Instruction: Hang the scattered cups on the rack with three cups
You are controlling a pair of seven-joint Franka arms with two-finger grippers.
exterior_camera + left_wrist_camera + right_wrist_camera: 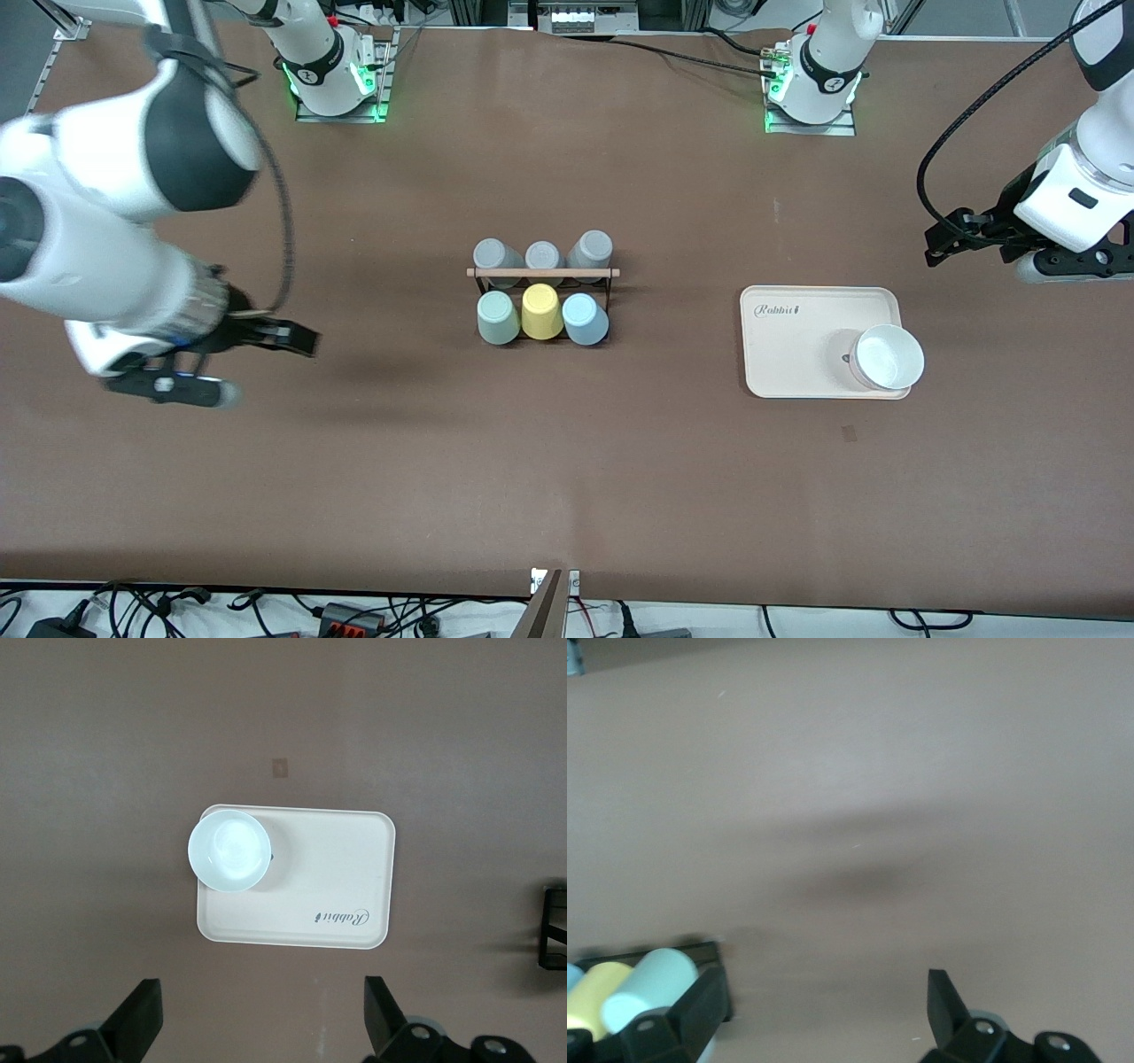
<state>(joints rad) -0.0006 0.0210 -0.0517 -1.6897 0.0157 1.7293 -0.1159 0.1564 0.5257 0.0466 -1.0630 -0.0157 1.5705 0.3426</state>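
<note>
While the pale mint green plastic tumbler (498,317) and light blue plastic tumbler (585,318) sit upturned on the black wire rack (542,273) flanking a yellow cup (541,311) | right gripper (297,338) wide open, empty, over bare table toward its own end | left gripper (261,1014) wide open, empty, above the cream tray (802,354), waiting

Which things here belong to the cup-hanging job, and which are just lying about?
Job:
mint green cup, on the rack
light blue cup, on the rack
rack
yellow cup, on the rack
three grey cups, on the rack

Lying about:
cream tray
white bowl on the tray
</note>
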